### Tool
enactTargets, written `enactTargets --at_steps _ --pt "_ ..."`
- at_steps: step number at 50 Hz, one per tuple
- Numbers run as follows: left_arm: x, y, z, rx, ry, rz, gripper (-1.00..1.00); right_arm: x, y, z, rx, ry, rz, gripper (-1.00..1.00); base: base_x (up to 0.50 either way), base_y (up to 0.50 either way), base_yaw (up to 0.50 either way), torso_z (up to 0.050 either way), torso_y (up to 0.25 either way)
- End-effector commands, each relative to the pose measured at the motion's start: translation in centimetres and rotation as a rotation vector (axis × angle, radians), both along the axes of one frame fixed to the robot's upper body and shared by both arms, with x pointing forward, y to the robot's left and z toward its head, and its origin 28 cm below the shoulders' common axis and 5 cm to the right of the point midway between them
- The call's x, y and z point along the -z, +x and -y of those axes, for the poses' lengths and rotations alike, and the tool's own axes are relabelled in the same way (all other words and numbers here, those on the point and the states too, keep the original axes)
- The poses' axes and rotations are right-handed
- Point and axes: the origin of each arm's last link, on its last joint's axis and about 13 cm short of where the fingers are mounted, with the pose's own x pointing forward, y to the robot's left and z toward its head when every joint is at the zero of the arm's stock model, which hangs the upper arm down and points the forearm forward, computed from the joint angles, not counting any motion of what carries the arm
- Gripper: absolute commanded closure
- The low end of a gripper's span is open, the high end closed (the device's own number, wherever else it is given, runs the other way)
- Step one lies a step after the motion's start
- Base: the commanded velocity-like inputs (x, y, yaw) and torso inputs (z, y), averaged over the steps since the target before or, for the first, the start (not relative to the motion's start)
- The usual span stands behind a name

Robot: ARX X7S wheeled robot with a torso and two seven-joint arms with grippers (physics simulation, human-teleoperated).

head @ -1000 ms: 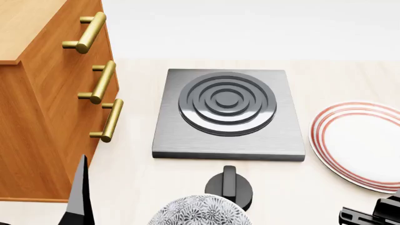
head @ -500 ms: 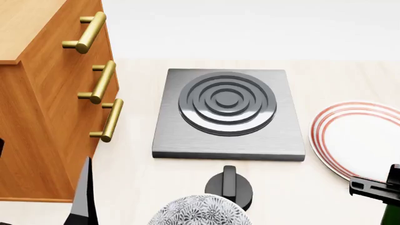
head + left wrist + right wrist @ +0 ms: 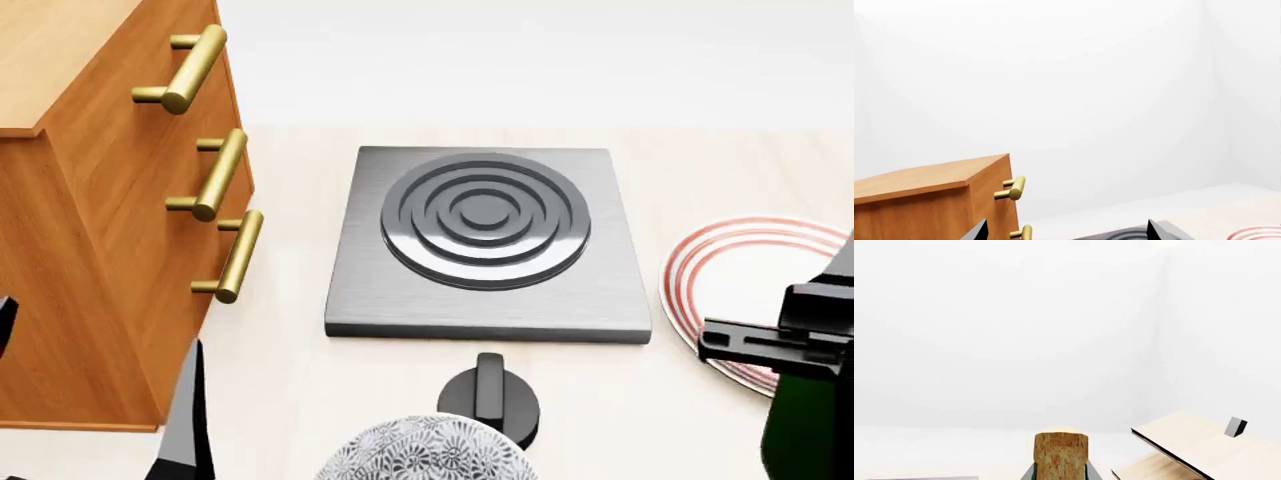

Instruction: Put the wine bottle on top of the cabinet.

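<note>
1. The tall dark green glass wine bottle (image 3: 805,430) shows at the head view's lower right edge; its rough tan cork (image 3: 1061,452) fills the bottom of the right wrist view.
2. The right tool (image 3: 774,345), black and angular, is clenched around the bottle's neck, above the rim of the round white plate with red rings (image 3: 747,290).
3. The left tool (image 3: 1064,232) shows two dark fingertips (image 3: 977,231) set apart with nothing between them, released.
4. The large orange-brown wooden cabinet (image 3: 80,250) stands at the left, with a lighter flat top and three brass bar handles (image 3: 220,175).
5. Between cabinet and plate, on the pale desk (image 3: 287,380), lies a square brushed-metal hob with concentric rings (image 3: 486,235) and a black knob (image 3: 490,395).
6. A patterned grey-white rounded bowl (image 3: 424,452) sits at the near edge, just beside the knob.
7. A pale plywood board (image 3: 1194,452) lies tilted near the cork.
</note>
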Motion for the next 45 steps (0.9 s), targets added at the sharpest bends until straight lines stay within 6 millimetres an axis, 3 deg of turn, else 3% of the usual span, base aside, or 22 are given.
enactTargets --at_steps 1,29,45 --pt "-0.1 0.2 -0.2 -0.002 -0.002 0.009 -1.00 -1.3 1.2 -1.5 -0.067 -0.017 0.043 1.00 0.00 0.00 0.00 0.000 0.000" --pt "0.1 0.3 -0.1 0.002 0.002 -0.004 -1.00 -3.9 2.6 -5.1 -0.264 0.029 0.093 1.00 0.00 0.00 0.00 0.000 0.000" --pt "0.0 0.2 0.1 0.014 0.003 -0.006 -1.00 -5.0 2.3 -7.6 -0.442 0.086 0.101 1.00 0.00 0.00 0.00 0.000 0.001"
